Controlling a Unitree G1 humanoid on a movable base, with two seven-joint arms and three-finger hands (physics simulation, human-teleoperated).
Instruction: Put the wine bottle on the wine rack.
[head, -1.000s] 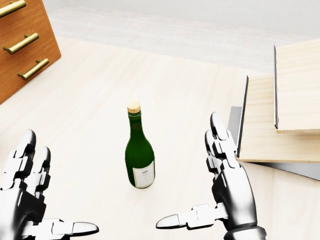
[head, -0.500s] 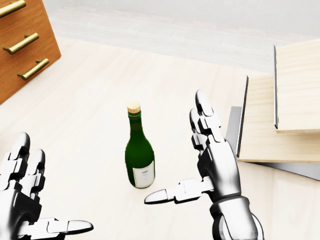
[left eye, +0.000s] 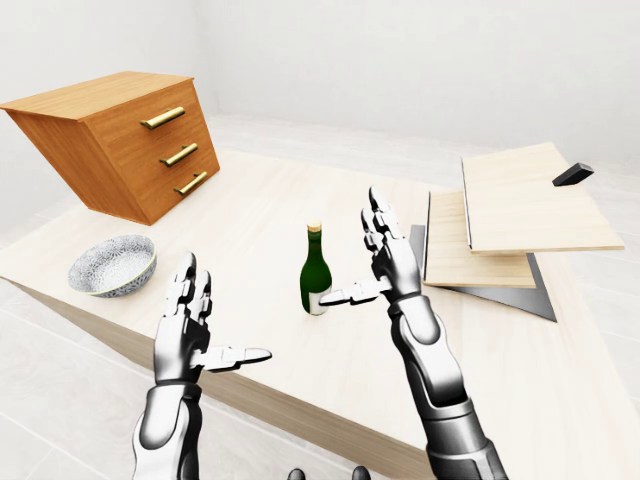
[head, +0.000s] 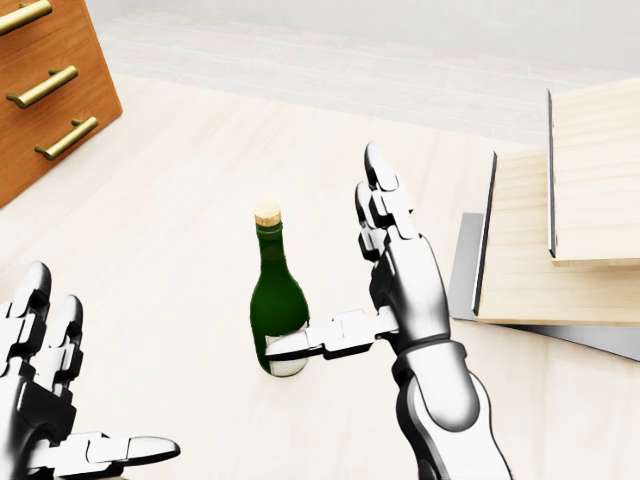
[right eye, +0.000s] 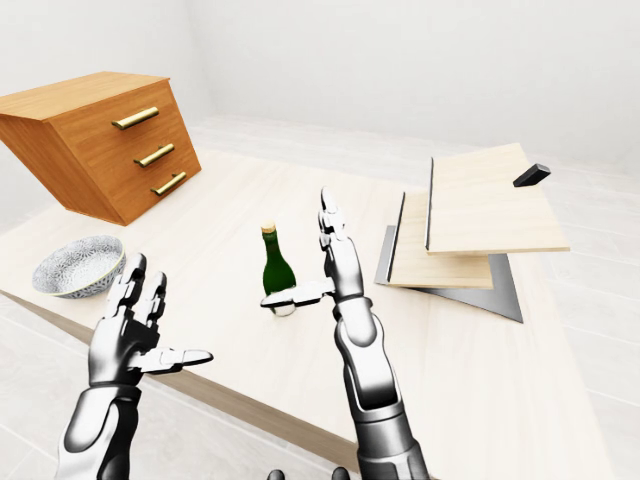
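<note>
step: reach for grasp | right hand (head: 395, 290) open, thumb crossing wine bottle (head: 277, 300) label | next: close fingers round body, lift toward wine rack (left eye: 500, 225) on hand's far side | left hand (left eye: 190, 325) open, idle

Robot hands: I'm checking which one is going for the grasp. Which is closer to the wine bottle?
The right robot hand: its thumb crosses the wine bottle near the label. The left robot hand hangs open, well apart.

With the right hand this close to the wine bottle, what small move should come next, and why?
Probably ease the right hand a little further toward the view's left and curl its fingers round the wine bottle. The hand is open beside the upright bottle, its thumb already crossing the label, but nothing closes on it yet. The left hand hangs open, well off to the left.
</note>
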